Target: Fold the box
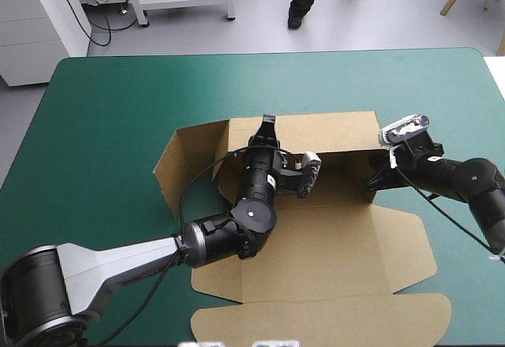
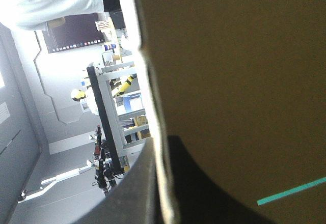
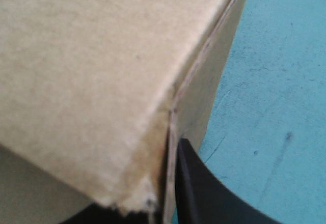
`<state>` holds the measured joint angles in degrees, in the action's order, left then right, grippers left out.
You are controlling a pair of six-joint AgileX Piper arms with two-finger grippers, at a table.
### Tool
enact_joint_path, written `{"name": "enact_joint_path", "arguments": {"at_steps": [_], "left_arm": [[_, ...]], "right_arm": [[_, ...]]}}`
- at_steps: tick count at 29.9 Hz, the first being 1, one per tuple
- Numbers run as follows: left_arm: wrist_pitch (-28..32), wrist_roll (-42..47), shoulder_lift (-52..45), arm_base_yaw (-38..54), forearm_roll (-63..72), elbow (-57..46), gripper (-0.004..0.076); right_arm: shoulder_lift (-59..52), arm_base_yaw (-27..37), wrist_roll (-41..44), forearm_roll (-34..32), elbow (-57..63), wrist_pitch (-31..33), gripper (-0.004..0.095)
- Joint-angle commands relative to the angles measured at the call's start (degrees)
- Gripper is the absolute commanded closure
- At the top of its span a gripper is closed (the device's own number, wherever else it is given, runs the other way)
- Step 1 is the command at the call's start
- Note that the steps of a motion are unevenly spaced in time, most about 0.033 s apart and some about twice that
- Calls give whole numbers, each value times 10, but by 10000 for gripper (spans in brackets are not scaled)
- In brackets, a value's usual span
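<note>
At 6 o'clock the lid of the box (image 1: 316, 244) is laid flat, untucked. Farther in, the 12 o'clock wall is raised and pinched by the left claw (image 1: 267, 124). The 3 o'clock corner is pinched likewise by the right claw (image 1: 372, 184). Walls are judged still to be tucked. The box is carried mid-bench (image 1: 102, 110), on teal-green cover.

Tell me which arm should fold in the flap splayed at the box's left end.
Left, probably. The left gripper grips the box's far wall close beside that flap; the right gripper pinches the corner at the opposite end and would have to reach across.
</note>
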<state>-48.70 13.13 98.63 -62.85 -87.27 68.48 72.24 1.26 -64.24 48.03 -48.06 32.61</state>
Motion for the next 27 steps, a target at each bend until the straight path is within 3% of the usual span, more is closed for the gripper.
{"name": "enact_joint_path", "arguments": {"at_steps": [1,9,12,19,27], "left_arm": [[17,-5,-9,-3,31,2,734],[-15,25,-9,-3,-36,2,717],[-15,58,-9,-3,-60,2,654],[-19,148,-9,-3,-142,2,355],[-22,186,-9,-6,-167,2,336]], "right_arm": [[-15,-22,13,38,-16,29,908],[-15,-34,58,15,-16,38,908],[-15,-34,76,-2,-16,39,908],[-15,-34,109,-33,-16,41,908],[-15,-34,160,-59,-16,10,908]]}}
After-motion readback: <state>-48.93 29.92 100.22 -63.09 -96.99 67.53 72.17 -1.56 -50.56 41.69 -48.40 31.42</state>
